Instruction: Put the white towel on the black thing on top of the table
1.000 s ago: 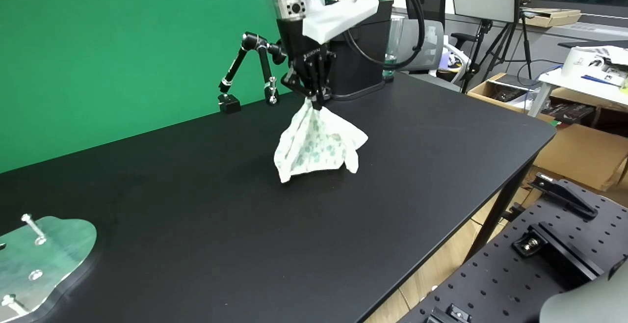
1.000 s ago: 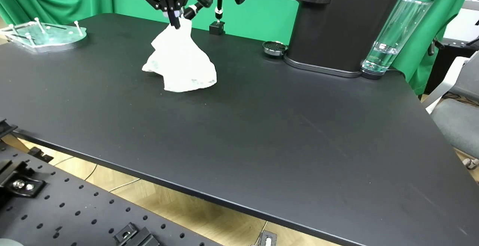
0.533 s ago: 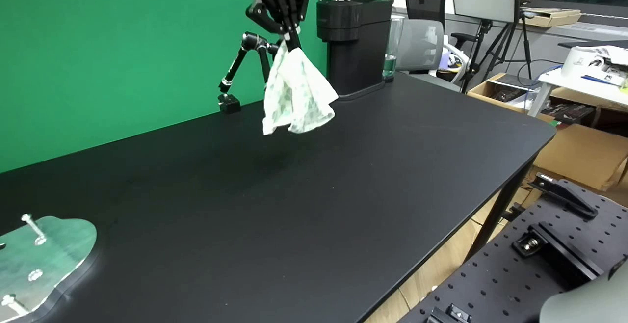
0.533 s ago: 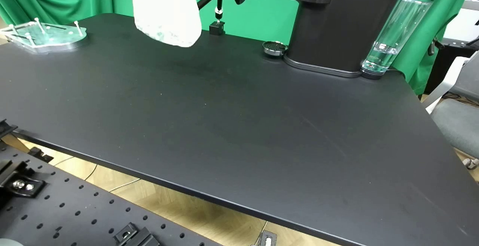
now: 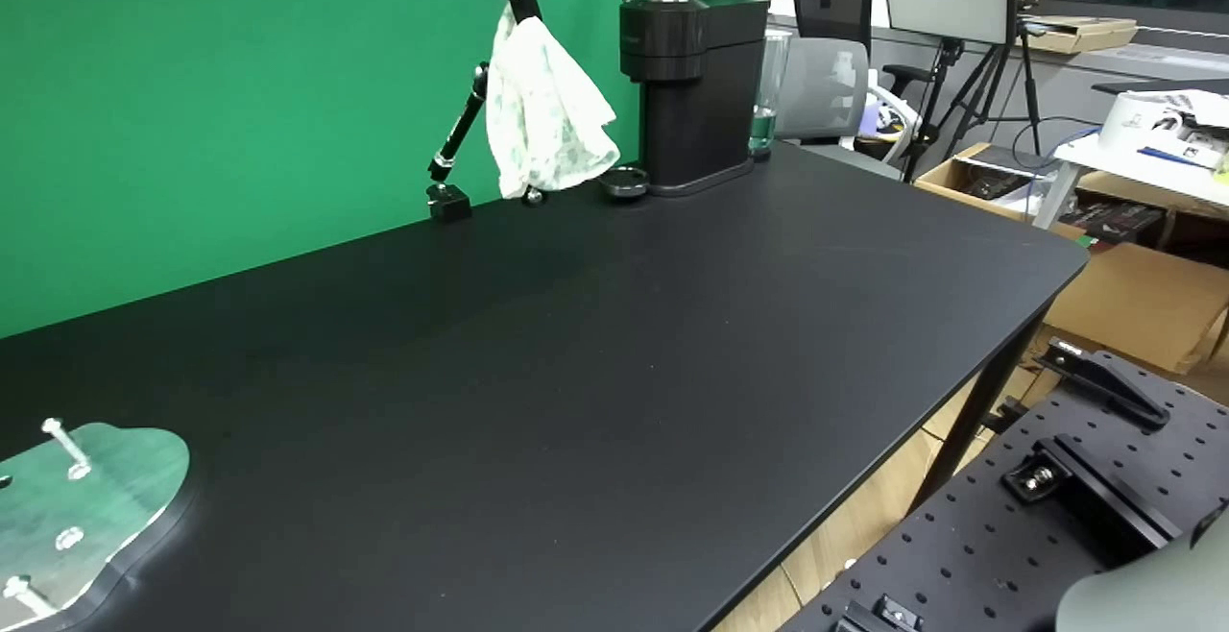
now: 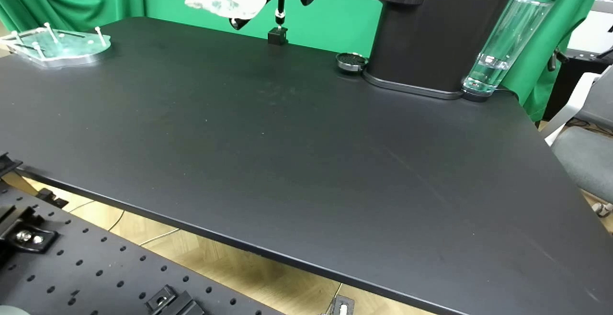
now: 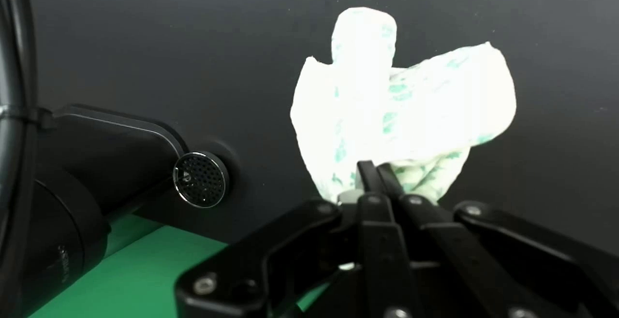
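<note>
In an exterior view the white towel [image 5: 549,113] hangs lengthwise at six o'clock from the gripper [image 5: 524,8], jaws clamped on its upper end, while the black machine [image 5: 687,94], probably the next move's goal, stands apart toward four o'clock.

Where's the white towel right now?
In an exterior view, the white towel hangs from the fingers near the top, just left of the black coffee machine.
</note>
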Controlling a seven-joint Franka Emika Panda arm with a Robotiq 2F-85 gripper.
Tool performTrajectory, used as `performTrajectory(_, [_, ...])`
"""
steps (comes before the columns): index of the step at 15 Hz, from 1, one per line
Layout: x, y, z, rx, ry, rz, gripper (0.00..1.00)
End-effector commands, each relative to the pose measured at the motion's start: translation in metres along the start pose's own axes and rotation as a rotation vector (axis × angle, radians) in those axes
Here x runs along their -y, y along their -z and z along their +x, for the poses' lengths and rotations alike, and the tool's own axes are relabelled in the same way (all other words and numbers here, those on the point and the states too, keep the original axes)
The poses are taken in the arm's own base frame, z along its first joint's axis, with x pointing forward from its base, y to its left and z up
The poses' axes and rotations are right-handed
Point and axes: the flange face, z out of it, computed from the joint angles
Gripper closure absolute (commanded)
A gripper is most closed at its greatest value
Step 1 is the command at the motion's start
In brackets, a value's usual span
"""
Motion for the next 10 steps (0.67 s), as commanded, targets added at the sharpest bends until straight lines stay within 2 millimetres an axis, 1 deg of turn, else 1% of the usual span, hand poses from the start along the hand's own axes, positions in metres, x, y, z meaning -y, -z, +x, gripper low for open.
performTrajectory(1, [0.001, -0.016, 0.031, 0.026, -0.049, -0.017, 1.00])
performTrajectory(2, [0.003, -0.020, 0.035, 0.035, -0.054, -0.017, 1.00])
performTrajectory(6, [0.019, -0.055, 0.056, 0.070, -0.053, -0.010, 1.00])
performTrajectory(8, [0.033, -0.071, 0.065, 0.084, -0.043, -0.013, 1.00])
performTrajectory(10, [0.049, -0.081, 0.075, 0.092, -0.030, -0.016, 1.00])
